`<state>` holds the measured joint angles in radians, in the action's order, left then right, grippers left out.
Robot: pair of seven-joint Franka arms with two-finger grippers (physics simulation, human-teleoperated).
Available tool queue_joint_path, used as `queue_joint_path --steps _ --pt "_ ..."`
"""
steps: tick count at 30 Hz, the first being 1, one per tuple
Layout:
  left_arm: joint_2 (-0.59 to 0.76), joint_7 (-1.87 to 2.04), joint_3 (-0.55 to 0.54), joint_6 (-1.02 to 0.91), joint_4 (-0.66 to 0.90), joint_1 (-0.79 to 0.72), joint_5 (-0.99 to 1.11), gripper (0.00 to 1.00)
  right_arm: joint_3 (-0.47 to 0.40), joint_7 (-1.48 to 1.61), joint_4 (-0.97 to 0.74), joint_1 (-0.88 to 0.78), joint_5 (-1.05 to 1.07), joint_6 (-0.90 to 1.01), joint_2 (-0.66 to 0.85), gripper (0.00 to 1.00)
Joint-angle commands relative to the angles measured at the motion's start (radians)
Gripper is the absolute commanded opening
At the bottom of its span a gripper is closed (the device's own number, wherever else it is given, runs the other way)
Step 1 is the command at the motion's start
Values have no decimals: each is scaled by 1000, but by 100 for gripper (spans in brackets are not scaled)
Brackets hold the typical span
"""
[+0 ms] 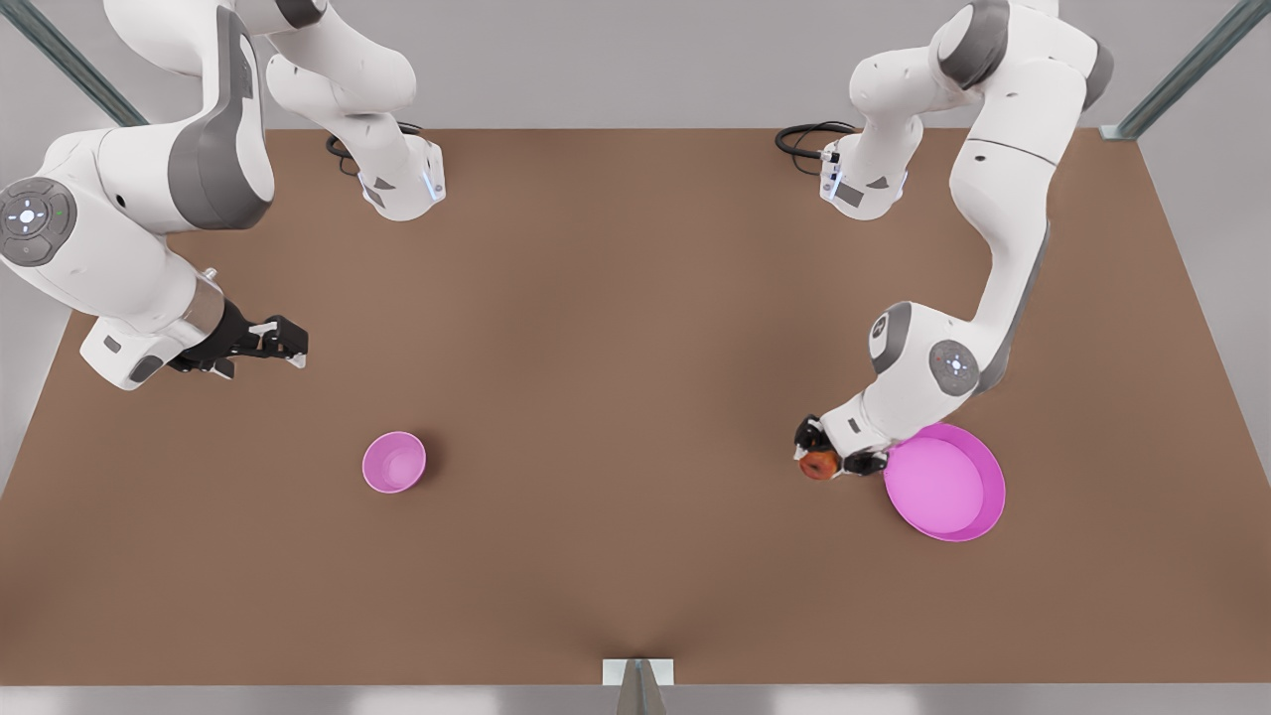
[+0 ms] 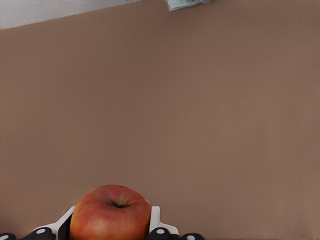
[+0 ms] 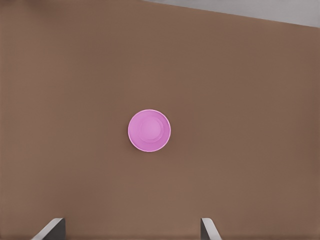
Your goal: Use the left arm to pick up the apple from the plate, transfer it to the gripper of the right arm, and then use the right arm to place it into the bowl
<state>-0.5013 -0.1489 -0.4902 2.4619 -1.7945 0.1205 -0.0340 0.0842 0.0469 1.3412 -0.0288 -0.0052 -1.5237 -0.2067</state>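
— Where's the apple (image 1: pixel 818 465)?

— Clamped in my left gripper (image 1: pixel 830 459), just off the plate (image 1: pixel 968 516).

— And the right gripper (image 1: pixel 294 345)?

— It waits above the table (image 1: pixel 635 348) near the bowl (image 1: pixel 393 462), jaws apart. I'd carry the apple level toward them.

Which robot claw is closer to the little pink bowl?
The right claw. It hangs open above the table just beyond the bowl; the left claw, gripping the apple, is far across beside the plate.

Left gripper (image 2: pixel 111 231) clamps apple (image 2: pixel 110 213) — above table (image 2: pixel 200 110).
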Motion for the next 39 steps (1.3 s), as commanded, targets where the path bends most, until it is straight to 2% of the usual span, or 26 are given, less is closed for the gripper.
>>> queue_joint_path --steps 1,5,8,9,11,14,19,25,29,34,39 --pt "-16 91 -25 61 12 -48 -70 61 0 2 0 1 1 0 1 100" --pt "-161 -297 -217 391 9 -74 -193 61 0 5 0 3 2 0 1 100" --pt "-290 -461 -280 713 18 -189 -185 61 0 5 0 4 1 0 0 100" --pt "-327 -512 -318 761 32 -190 -182 61 0 4 0 4 1 0 0 100" --pt "-393 -544 -393 813 61 -179 -57 61 0 -2 0 0 7 -12 -10 100" --pt "-482 -541 -439 940 81 -185 173 61 -1 -9 3 4 183 -58 -60 100" --pt "-606 -540 -461 1002 175 -154 511 61 0 -7 13 -10 521 -78 -189 100" --pt "-737 -506 -492 1022 348 -248 539 63 18 8 245 -11 955 -224 -233 100" --pt "-789 -497 -511 1022 389 -272 539 64 29 182 326 -10 1103 -256 -287 100" --pt "-813 -494 -511 1022 419 -297 539 64 37 355 351 -8 1222 -248 -358 100" --pt "-813 -492 -511 1023 425 -303 539 64 52 613 401 21 1357 -170 -392 100"
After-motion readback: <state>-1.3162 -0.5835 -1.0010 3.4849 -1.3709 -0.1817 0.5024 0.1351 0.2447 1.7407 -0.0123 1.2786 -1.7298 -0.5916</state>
